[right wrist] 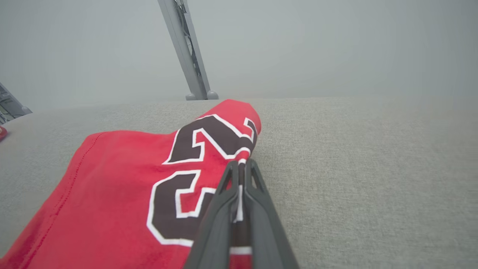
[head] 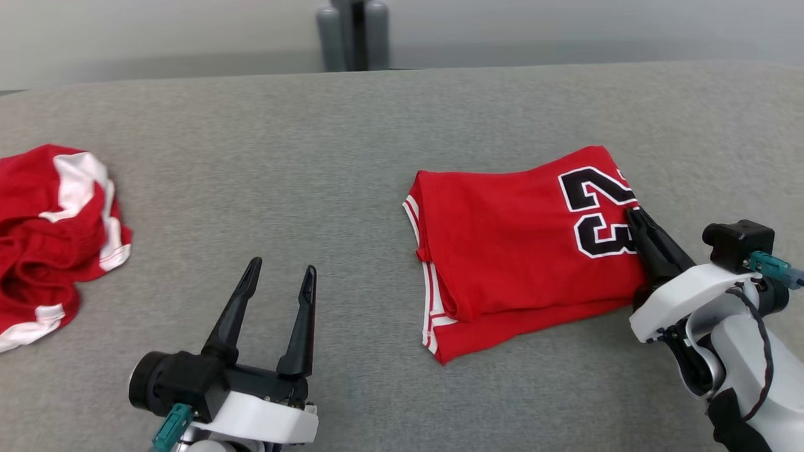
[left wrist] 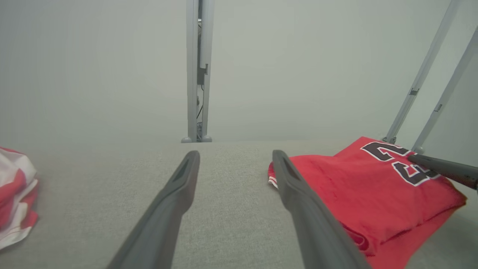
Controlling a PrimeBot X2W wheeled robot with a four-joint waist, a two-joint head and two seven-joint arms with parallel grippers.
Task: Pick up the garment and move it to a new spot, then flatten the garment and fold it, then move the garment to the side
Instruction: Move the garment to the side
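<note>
While the folded red garment (head: 515, 251) is lying right of centre on the grey surface (head: 301, 144), the right gripper (head: 633, 213) is pinching its right edge by the black number (head: 597, 216). Well apart, the left gripper (head: 281, 272) is hovering with jaws spread wide; a crumpled red-and-white cloth (head: 50, 232) is lying far left.

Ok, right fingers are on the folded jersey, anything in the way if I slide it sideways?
Rightward, nothing visible lies on the grey surface past the jersey, which the right fingers pinch at its numbered edge. Leftward, the open left fingers stand partway along, nearer the robot, and a crumpled red-and-white garment lies at the far left.
</note>
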